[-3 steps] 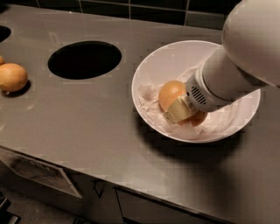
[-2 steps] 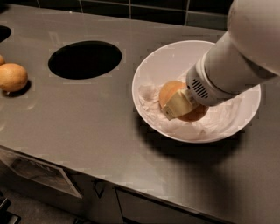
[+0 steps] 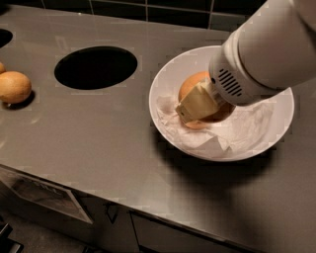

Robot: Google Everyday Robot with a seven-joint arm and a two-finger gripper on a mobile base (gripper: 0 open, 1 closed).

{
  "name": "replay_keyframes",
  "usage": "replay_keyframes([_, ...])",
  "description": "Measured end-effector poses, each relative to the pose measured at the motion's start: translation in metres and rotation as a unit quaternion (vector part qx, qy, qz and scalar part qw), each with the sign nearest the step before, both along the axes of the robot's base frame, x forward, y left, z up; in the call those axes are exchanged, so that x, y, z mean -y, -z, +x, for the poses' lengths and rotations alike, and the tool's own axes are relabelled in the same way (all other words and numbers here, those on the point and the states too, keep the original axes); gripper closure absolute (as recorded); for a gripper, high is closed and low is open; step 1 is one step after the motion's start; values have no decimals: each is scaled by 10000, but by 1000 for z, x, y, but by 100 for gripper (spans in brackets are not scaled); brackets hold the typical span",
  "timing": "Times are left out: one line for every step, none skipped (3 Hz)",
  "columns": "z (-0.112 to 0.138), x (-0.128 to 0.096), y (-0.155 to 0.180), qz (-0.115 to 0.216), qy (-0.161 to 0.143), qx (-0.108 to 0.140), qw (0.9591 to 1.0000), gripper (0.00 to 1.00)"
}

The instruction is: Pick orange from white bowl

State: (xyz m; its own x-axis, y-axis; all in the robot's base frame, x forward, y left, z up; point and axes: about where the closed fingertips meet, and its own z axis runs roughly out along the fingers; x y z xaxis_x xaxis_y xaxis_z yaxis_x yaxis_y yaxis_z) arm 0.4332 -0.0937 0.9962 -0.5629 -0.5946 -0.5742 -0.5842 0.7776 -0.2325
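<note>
Above the white bowl by the right edge of the counter, the gripper has its jaws seemingly pinching the orange: the grasp is in hand, and the lift is under way

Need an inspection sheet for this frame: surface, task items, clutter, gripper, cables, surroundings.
Surface: grey counter with a dark round hole cut in it; part of a second hole shows at the far left edge.
Job's things: orange is lifted off the crumpled white paper in the white bowl, partly hidden by the gripper.
Clutter: yellowish-orange fruit on the counter at far left, with a sliver of another at the picture's edge.
Gripper: gripper is above the bowl, holding the orange up.
Cables: nothing seen.
Surroundings: dark tiled wall behind the counter; cabinet fronts below it.
</note>
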Motion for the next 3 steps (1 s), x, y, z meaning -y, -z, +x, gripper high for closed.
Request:
replay_keyframes([-3,-3,-7,-5,-26,68,10000,100])
replay_keyframes([-5,-4,-10,-9,-39,102,9999,100])
replay_keyframes([-5,-4,-10,-9,-39,102,9999,100])
